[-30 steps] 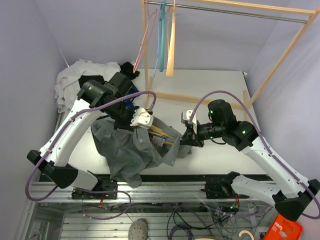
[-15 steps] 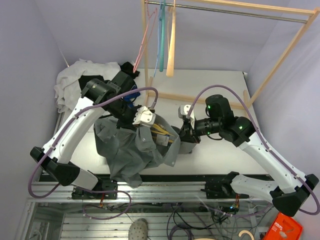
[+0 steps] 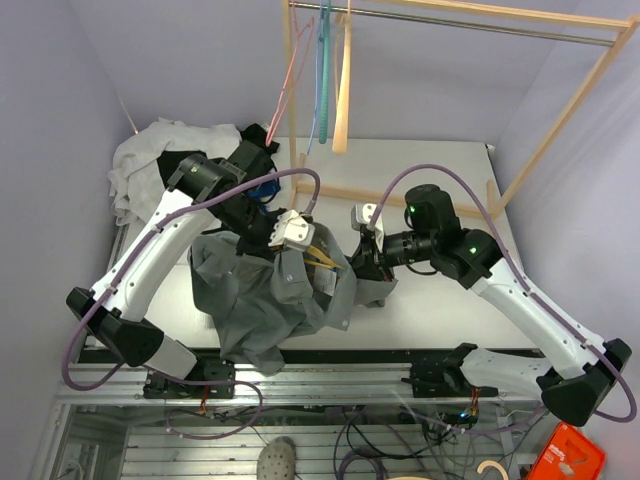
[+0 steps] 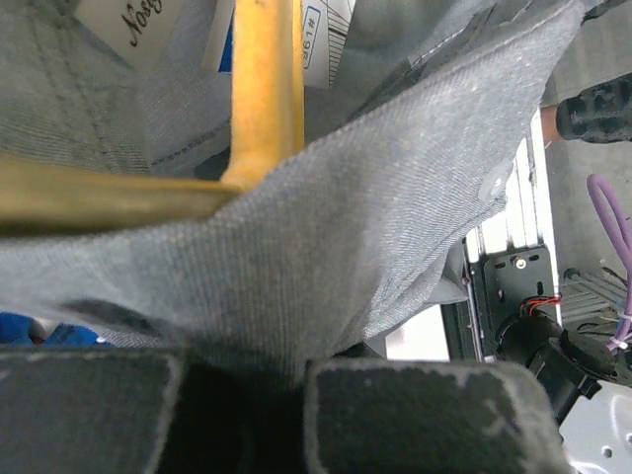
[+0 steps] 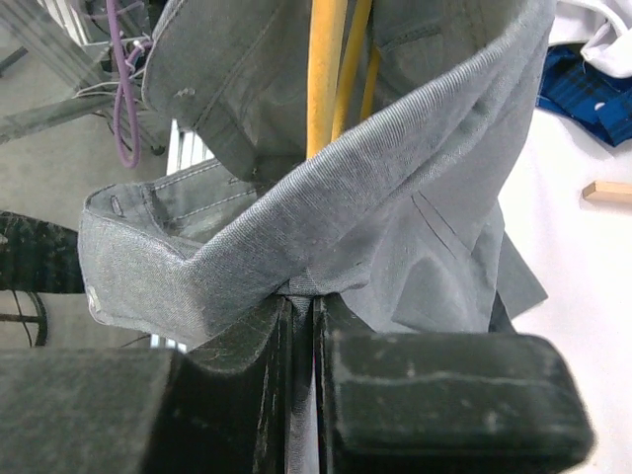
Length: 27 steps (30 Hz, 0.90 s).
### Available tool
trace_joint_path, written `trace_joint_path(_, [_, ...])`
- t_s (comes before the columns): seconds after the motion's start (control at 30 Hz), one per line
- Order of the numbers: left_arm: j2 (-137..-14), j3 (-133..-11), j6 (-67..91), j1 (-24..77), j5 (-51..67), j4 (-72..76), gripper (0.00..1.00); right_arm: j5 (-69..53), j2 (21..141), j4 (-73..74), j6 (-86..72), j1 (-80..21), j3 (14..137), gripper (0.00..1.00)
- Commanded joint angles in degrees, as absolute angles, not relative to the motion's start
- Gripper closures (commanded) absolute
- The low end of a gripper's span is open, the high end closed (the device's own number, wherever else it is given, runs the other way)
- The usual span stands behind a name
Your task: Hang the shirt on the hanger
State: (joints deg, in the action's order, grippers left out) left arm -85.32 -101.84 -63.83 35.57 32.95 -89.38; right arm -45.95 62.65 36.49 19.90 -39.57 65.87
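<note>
White garment (image 3: 150, 155): heaped at the far left of the desk (image 3: 440, 180), apart from the work, with a dark blue cloth (image 3: 262, 188) just beside it.
Left pincer (image 3: 296, 246): clenched on a fold of the shirt (image 3: 262, 300). Its wrist view shows grey fabric running down into the gap between the pads (image 4: 415, 415).
Shirt: bunched and lifted between the two arms, front open, its lower part slumped over the desk's near edge.
Hanger (image 3: 322, 262): yellow, lying within the shirt's opening, its bars showing between the folds. The hook cannot be made out.
Right pincer (image 3: 362, 264): clenched on the collar edge, which folds over its tips in the wrist view.
Rail (image 3: 450, 20): at the back, carrying pink, teal and cream hangers, none of them in play.
Done, by the look of it: both arms have a hold on the shirt, and the hanger is already partly inside the garment.
Left, by the look of it: settling each shoulder over a hanger arm and straightening the collar. Whether either shoulder is seated cannot be told through the bunching.
</note>
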Motion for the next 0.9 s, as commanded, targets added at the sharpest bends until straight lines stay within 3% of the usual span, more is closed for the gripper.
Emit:
trace_joint_path(0.0, [-87.22,-103.96,-63.64,38.02,41.18,-83.15,0.93,-51.74,64.45,23.31,19.92,-42.1,68.38,0.91])
trace_joint_path(0.23, [-87.83,-104.75,-63.72,38.73,41.46,-83.13,0.93,-51.62,65.85,23.75,21.06,-42.42,69.42,0.92])
trace_joint_path(0.3, [-88.02,-104.78,-63.7,38.75,41.42,-83.14,0.93,-51.85,66.29,24.04,21.56,-42.45,69.61,1.0])
trace_joint_path(0.53, [-88.62,-107.38,-61.97,38.75,40.9,-84.01,0.93,-50.03,67.06,24.59,20.14,-42.45,69.02,1.0])
trace_joint_path(0.67, [-87.72,-110.88,-59.01,38.77,39.38,-85.86,0.62,-44.38,63.19,24.62,19.65,-42.46,65.66,1.0])
trace_joint_path(0.8, [-84.64,-109.07,-57.55,38.74,35.16,-85.96,0.47,-38.85,57.08,24.01,16.75,-42.4,61.09,1.0])
trace_joint_path(0.87, [-83.23,-108.25,-56.11,38.74,32.66,-85.96,0.14,-35.91,55.58,26.25,16.24,-42.29,60.04,1.0])
